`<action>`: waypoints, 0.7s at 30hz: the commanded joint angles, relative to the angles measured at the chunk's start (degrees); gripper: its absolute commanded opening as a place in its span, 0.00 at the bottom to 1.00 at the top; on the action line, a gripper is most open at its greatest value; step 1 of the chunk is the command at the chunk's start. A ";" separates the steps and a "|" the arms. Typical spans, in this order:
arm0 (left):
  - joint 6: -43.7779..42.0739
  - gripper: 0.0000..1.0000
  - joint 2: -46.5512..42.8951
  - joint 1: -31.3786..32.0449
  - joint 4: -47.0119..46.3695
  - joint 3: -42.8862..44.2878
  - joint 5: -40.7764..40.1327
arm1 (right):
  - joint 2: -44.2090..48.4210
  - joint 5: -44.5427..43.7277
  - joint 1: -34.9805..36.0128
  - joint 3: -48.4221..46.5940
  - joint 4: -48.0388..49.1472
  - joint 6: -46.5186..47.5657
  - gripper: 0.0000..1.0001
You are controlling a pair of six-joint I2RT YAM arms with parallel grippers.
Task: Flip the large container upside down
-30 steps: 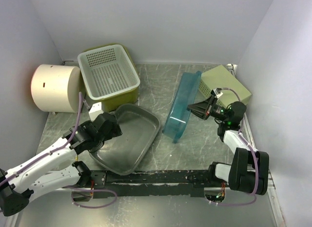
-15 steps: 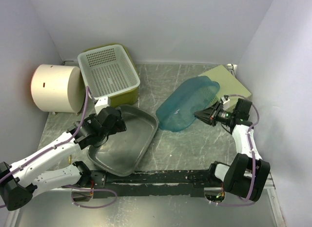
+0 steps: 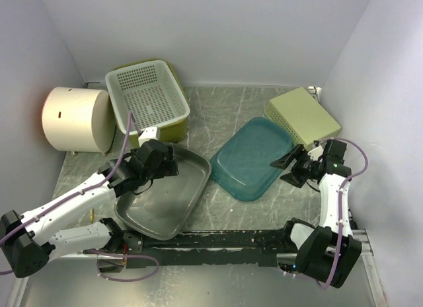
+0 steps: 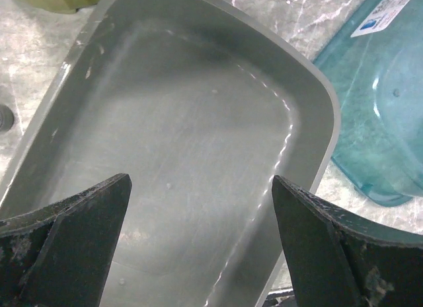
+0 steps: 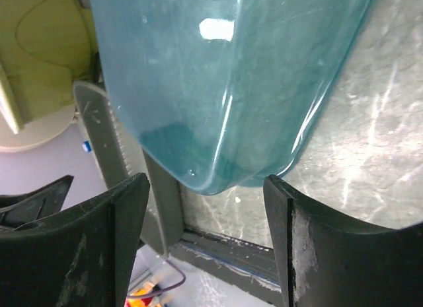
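Note:
The large container (image 3: 251,158), teal and see-through, lies flat on the table right of centre, seemingly base up; it also fills the top of the right wrist view (image 5: 231,76) and shows at the left wrist view's right edge (image 4: 390,89). My right gripper (image 3: 285,170) (image 5: 205,181) is open just off the container's right edge, with nothing between its fingers. A grey tray (image 3: 165,188) (image 4: 185,122) sits upright to the left, close beside the teal container. My left gripper (image 3: 166,166) (image 4: 200,181) hovers wide open above the tray's inside, holding nothing.
A white perforated basket (image 3: 147,96) rests in an olive bin at the back left, beside a cream cylinder (image 3: 76,119). A pale green box (image 3: 303,115) stands at the back right, just behind the right gripper. A black rail (image 3: 218,241) runs along the front edge.
The teal container, standing on its edge in the right gripper, tipped over and now lies flat. The right gripper opened and drew back to the right. The left gripper moved up over the grey tray.

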State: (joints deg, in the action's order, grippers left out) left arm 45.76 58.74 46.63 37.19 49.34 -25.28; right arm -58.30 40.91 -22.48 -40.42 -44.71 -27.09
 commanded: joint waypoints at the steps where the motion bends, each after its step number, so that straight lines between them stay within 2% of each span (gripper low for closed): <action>1: -2.95 0.99 0.93 -0.33 -4.11 2.25 3.39 | 1.33 -6.74 -0.44 -2.59 -4.33 2.76 0.71; 8: -4.19 1.00 2.33 -0.30 -6.43 1.56 5.86 | 3.47 -5.10 -0.37 3.09 -0.21 2.19 0.75; 11: -5.36 1.00 3.21 -0.29 -8.54 1.01 8.12 | 0.24 -3.91 -0.42 4.28 5.92 0.73 0.76; 15: -7.08 1.00 4.79 -0.23 -9.76 1.59 11.05 | -5.68 -4.96 0.59 1.31 14.69 -0.19 0.80; 18: -7.31 1.00 5.47 -0.19 -10.44 1.31 11.81 | -10.65 -8.85 5.87 -1.92 21.91 -3.55 0.83; 21: -7.39 1.00 5.91 -0.07 -10.98 1.03 12.47 | -17.68 -18.13 18.85 -6.57 27.78 -7.08 0.84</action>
State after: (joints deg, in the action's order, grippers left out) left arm 39.75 64.25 46.63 29.36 49.34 -15.20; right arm -69.95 31.86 -15.53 -41.01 -29.45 -29.65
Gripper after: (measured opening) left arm 0.994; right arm 0.834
